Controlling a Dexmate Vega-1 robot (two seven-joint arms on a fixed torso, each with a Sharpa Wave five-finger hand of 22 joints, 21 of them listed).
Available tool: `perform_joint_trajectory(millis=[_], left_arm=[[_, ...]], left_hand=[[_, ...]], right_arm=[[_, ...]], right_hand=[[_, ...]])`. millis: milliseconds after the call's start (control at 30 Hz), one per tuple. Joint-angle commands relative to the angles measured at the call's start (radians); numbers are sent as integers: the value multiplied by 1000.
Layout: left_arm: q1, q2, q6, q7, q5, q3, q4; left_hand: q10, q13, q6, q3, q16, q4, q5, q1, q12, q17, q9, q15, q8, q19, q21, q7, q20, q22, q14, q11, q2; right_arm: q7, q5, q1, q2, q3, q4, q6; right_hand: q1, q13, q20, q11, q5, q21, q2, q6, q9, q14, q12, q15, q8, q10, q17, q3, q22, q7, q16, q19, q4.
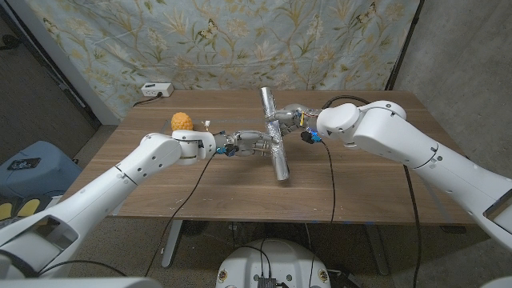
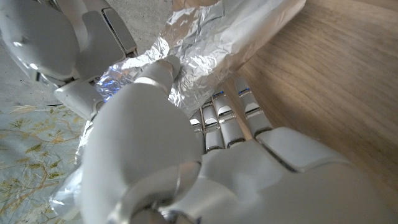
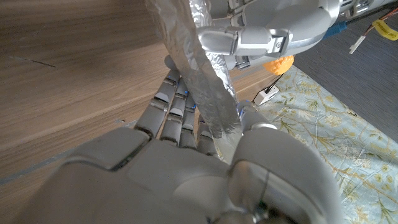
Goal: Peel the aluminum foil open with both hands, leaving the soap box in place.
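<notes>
Gripping from both sides, the two hands meet on a long crumpled strip of silver aluminium foil (image 1: 275, 138) near the middle of the brown wooden table (image 1: 208, 192). In the head view the foil runs from about 12 o'clock, where its far end lifts off the table, down to about 6 o'clock, where its near end is held above the wood. The left hand (image 1: 254, 145) reaches in from 9 o'clock and holds the foil at its middle; the left wrist view shows its thumb (image 2: 158, 78) pressed on the crinkled sheet with the fingers (image 2: 227, 121) under it. The right hand (image 1: 290, 117) comes in from 3 o'clock and holds the foil slightly farther along; in the right wrist view the foil (image 3: 202, 81) passes between its thumb (image 3: 252, 118) and fingers (image 3: 171, 106). The soap box cannot be made out inside the foil. A bumpy orange-yellow pineapple-like toy (image 1: 182, 122) stands at about 10 o'clock, well apart from the foil. A white power strip (image 1: 157, 90) sits at the far left table edge
</notes>
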Motion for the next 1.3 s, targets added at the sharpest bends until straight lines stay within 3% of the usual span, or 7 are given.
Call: perform_joint_trajectory(millis=[33, 267, 467, 600, 867, 1033, 1300], left_arm=[[16, 8, -32, -15, 4, -10, 10], [13, 11, -43, -15, 23, -5, 6], [19, 2, -39, 10, 17, -9, 2], [34, -12, -43, 61, 10, -20, -9], [78, -47, -71, 167, -19, -53, -22], [81, -51, -70, 183, -29, -56, -21], [81, -64, -58, 170, -82, -64, 6]], left_hand=[[-53, -24, -63, -22, -11, 17, -16, -63, -44, -1, -18, 22, -43, -13, 5, -1, 5, -2, -33, 23, -25], [-97, -43, -89, -28, -22, 21, -28, -89, -83, -7, -33, 39, -65, -28, 3, 22, 9, -3, -64, 46, -27], [-75, -54, -68, -20, -13, 11, -33, -84, -87, -9, -42, 34, -63, -18, 9, 27, 6, -3, -49, 41, -17], [22, -79, -2, -8, 6, -11, -43, -75, -80, -23, -61, 0, -51, 28, 34, 35, -4, -4, 1, -7, -12], [397, -111, 377, 27, 99, -35, -66, -41, -1, -54, -64, -154, 79, 182, 133, -65, -100, -11, 276, -163, 14], [490, -110, 434, 32, 112, -38, -69, -46, 23, -66, -75, -188, 93, 222, 160, -74, -127, -12, 340, -180, -2], [512, -102, 426, 23, 136, -46, -80, -26, 28, -41, -84, -200, 81, 241, 178, -73, -153, -13, 353, -191, -9]], right_arm=[[0, 11, -11, -10, 13, 1, 5], [2, 18, -16, -16, 22, -4, 10], [3, 24, -23, -22, 29, -4, 18], [-1, 23, -25, -24, 32, -8, 19], [12, 22, -21, -34, 32, -13, 34], [20, 19, -19, -37, 27, -12, 38], [33, 31, -32, -55, 47, -15, 54]], right_hand=[[7, 1, -2, -4, -2, 5, -2, 10, 2, 7, 4, -1, -2, 10, 4, 5, 6, 73, -4, 10, 6], [5, 1, -8, 27, -3, 1, -2, 13, 3, 5, 17, -4, -7, 31, 12, 4, 6, 74, -6, 8, 13], [7, 1, -8, 13, -3, 0, -3, 17, 3, 10, 20, -5, -9, 29, 15, 6, 6, 74, -7, 12, 14], [8, 1, -10, 16, -3, 0, -3, 21, 3, 13, 24, -9, -10, 32, 17, 7, 6, 74, -8, 15, 15], [9, 1, -13, 10, -3, -3, -2, 23, 4, 13, 26, -12, -13, 25, 21, 8, 6, 74, -11, 14, 18], [7, 0, -12, 13, -4, -4, -4, 25, 4, 14, 27, -11, -14, 25, 21, 8, 6, 74, -14, 15, 21], [-16, -4, -11, 10, -7, -13, -18, 17, 4, -2, 22, 0, -22, 3, 23, -11, 6, 73, -30, 0, 34]])
